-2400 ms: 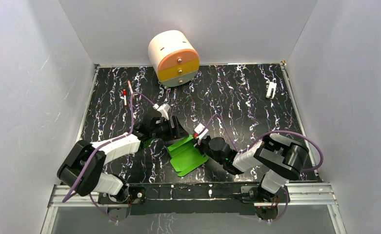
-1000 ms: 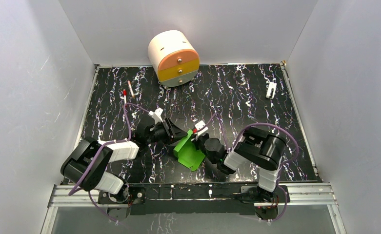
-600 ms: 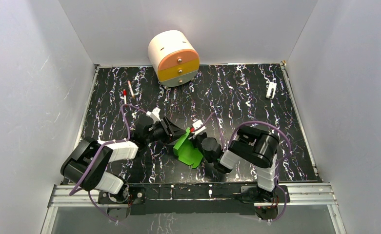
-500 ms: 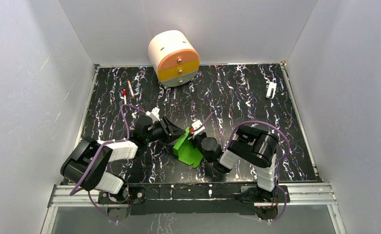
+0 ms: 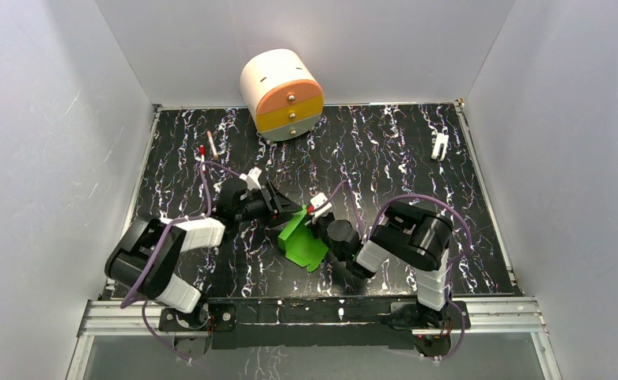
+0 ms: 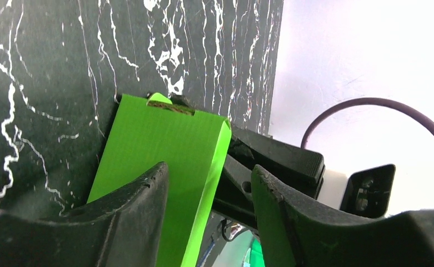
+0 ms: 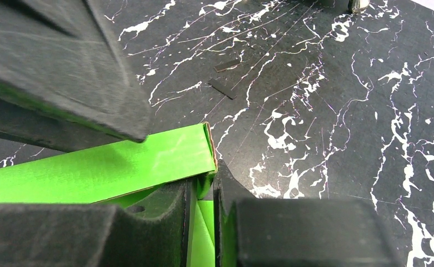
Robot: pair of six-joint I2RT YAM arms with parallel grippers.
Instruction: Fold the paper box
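Low, left gripper (image 5: 286,212) and right gripper (image 5: 313,225) flank the paper box (image 5: 305,248)

Legible text, labels, brands, numbers, signs: none in any view; paper box (image 5: 302,242): plain green card on every face shown; drawer unit (image 5: 278,89): plain cream shell, plain orange and yellow fronts.
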